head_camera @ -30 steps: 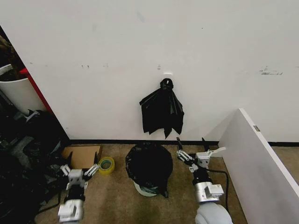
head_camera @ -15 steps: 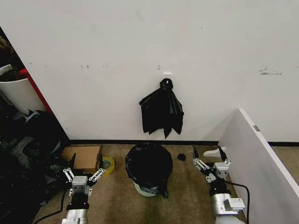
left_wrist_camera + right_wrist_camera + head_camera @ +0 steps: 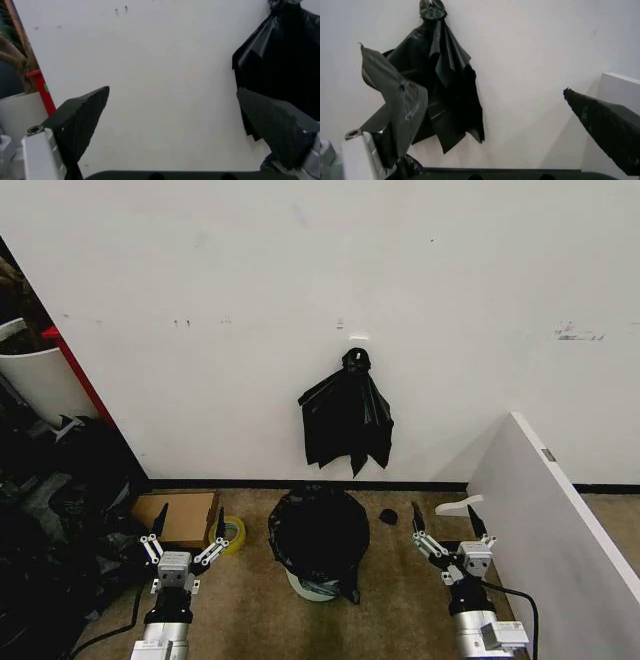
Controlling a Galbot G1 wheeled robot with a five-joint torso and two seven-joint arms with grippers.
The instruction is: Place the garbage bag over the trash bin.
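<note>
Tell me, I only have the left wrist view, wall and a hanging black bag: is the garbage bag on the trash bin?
Observer: Yes. In the head view, the garbage bag covers the trash bin; just its white base shows.
Operator: Where are the tools?
Observer: The left tool is open, left of the bin, by a yellow tape roll.
Operator: And the right?
Observer: The right tool is open, right of the bin, holding nothing.

Storeroom corner: bare wall (image 3: 450,280), carpet (image 3: 250,600), clutter (image 3: 50,510).
</note>
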